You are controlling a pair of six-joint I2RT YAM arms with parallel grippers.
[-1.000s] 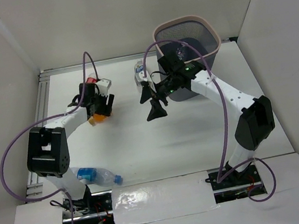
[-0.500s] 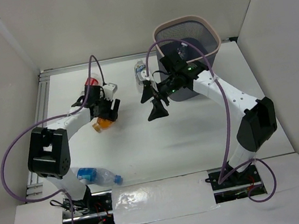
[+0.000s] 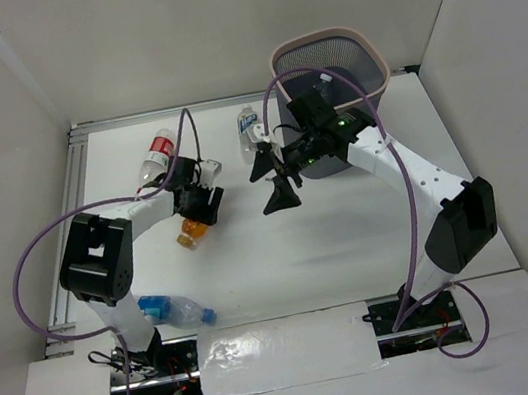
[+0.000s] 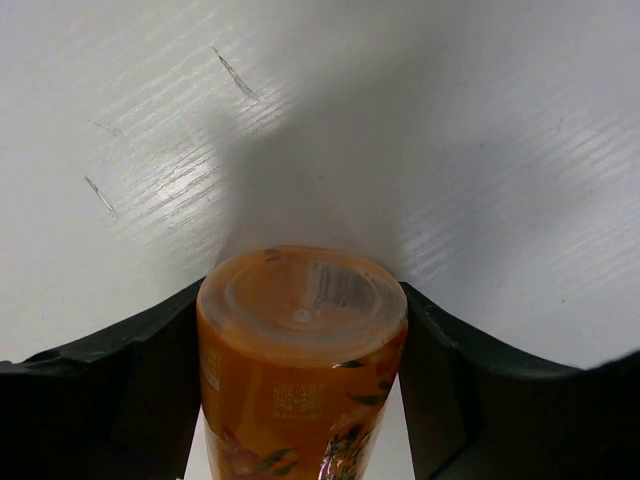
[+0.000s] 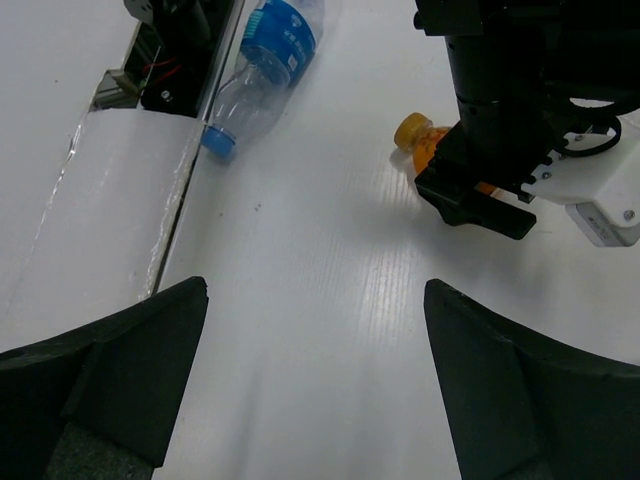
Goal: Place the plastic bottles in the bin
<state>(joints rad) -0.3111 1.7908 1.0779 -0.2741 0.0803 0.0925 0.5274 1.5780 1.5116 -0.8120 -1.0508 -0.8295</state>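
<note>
My left gripper [image 3: 196,214] is shut on a small orange bottle [image 3: 187,236], which fills the gap between the fingers in the left wrist view [image 4: 300,350], bottom end towards the camera. A red-label bottle [image 3: 158,154] lies behind it at the far left. A clear bottle with a blue label [image 3: 248,129] lies left of the bin [image 3: 379,67]. Another blue-label bottle [image 3: 173,309] lies by the left arm's base and shows in the right wrist view [image 5: 265,60]. My right gripper [image 3: 269,178] is open and empty above the table's middle.
The tall mesh bin stands at the back, just right of centre, behind the right arm's wrist. White walls close in the table on three sides. A metal rail [image 3: 70,189] runs along the left edge. Purple cables loop over both arms.
My left gripper has moved right and nearer with the orange bottle, uncovering the red-label bottle behind it. The right gripper has barely moved.
</note>
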